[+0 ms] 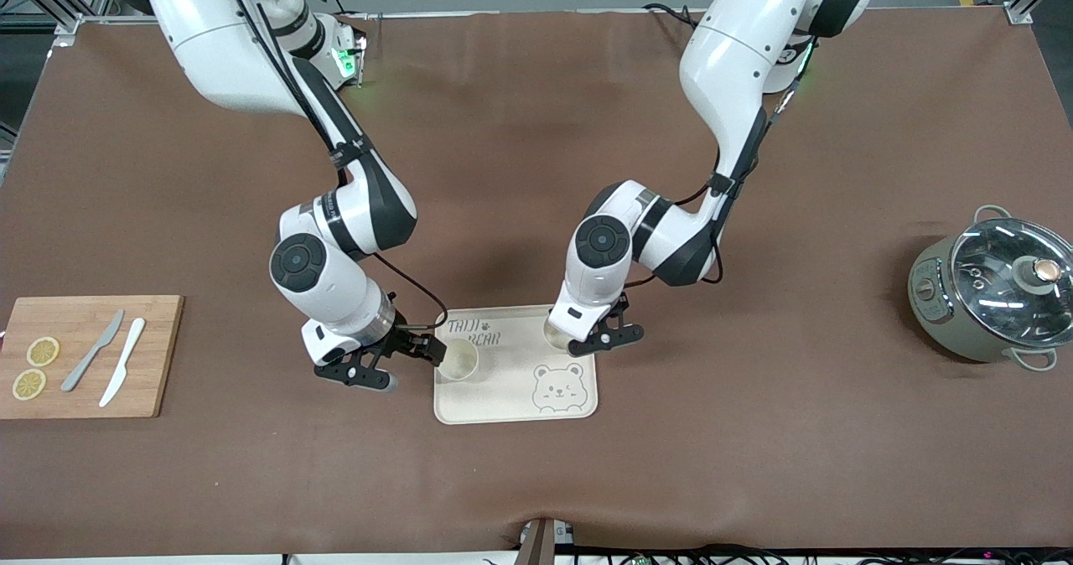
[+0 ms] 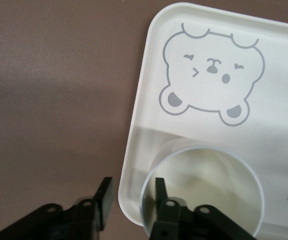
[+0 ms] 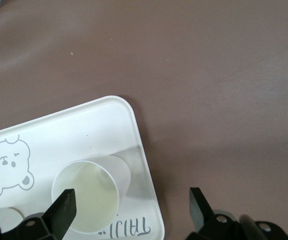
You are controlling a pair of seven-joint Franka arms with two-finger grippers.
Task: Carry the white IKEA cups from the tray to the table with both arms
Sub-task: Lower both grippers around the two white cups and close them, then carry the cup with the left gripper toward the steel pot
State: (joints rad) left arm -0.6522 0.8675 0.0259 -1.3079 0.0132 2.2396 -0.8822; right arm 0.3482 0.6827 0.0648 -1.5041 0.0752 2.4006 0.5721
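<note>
Ok, both cups sit upright on the tray (image 1: 515, 418), none on the tabletop (image 1: 754, 448) yet. Left gripper (image 1: 605, 339) is astride the wall of its cup (image 1: 555, 330) at the tray edge toward the left arm's end: fingers (image 2: 160, 190) narrowed, one inside the rim, one outside with a gap showing. We'd call it not clamped. Right gripper (image 1: 402, 362) stands wide open across the near wall of the other cup (image 1: 458, 359), at the edge toward the right arm's end. Cups are plain cream-white, handleless, empty.
</note>
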